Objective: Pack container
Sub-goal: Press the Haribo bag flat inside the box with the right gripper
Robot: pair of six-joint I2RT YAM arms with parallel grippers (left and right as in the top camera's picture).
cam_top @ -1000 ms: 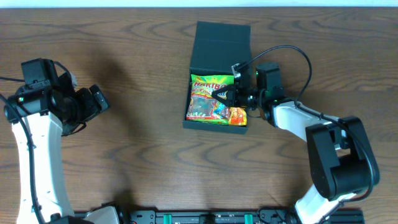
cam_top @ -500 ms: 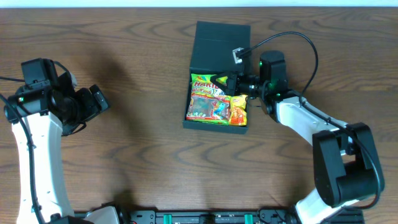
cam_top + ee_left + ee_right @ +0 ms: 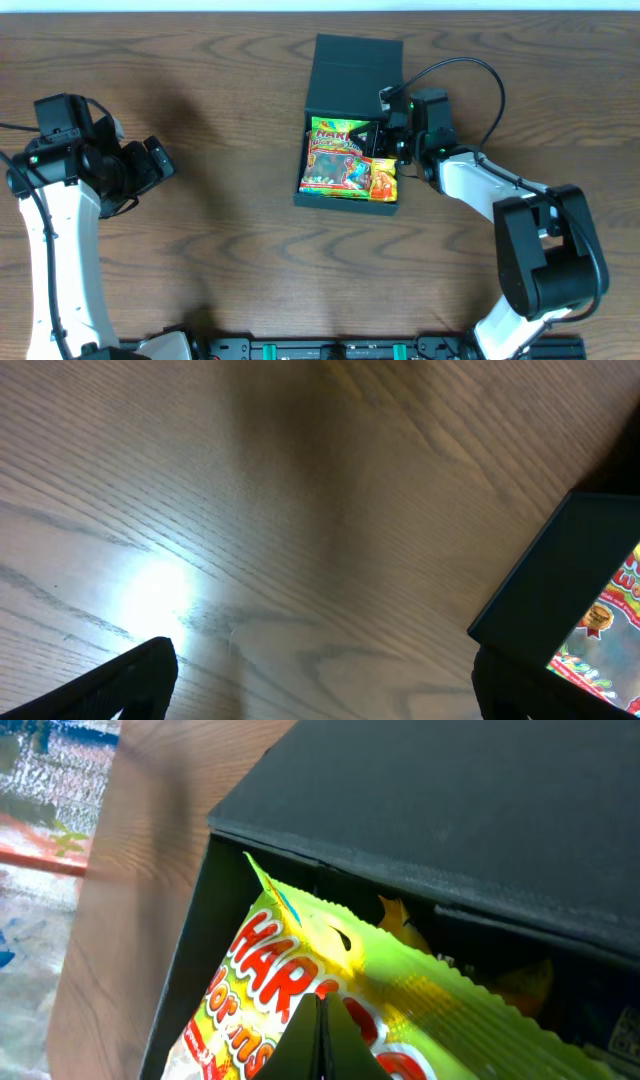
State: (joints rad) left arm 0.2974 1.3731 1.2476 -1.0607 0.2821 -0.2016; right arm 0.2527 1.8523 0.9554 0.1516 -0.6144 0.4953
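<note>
The container [image 3: 352, 80], a dark teal square box with its flap lid lying open at the back, sits at the table's middle back. A bright green and yellow snack packet [image 3: 343, 162] lies inside it. My right gripper [image 3: 379, 132] hovers at the packet's back right corner, shut, nothing between its fingers. In the right wrist view the shut tips [image 3: 320, 1012] rest against the packet [image 3: 430, 995], under the dark lid [image 3: 450, 810]. My left gripper [image 3: 152, 166] stands open far to the left; its wrist view shows bare wood between its fingers [image 3: 140, 680] and the container's corner [image 3: 555, 590].
The right arm's cable [image 3: 470, 70] loops above the container's right side. Wood table [image 3: 230, 230] lies all round. A second orange-yellow packet [image 3: 400, 915] peeks from under the first, at the box's front right.
My right gripper, shut throughout, has moved a little further back, near the packet's far right corner. The packet now lies squarer in the box. The left arm is still.
</note>
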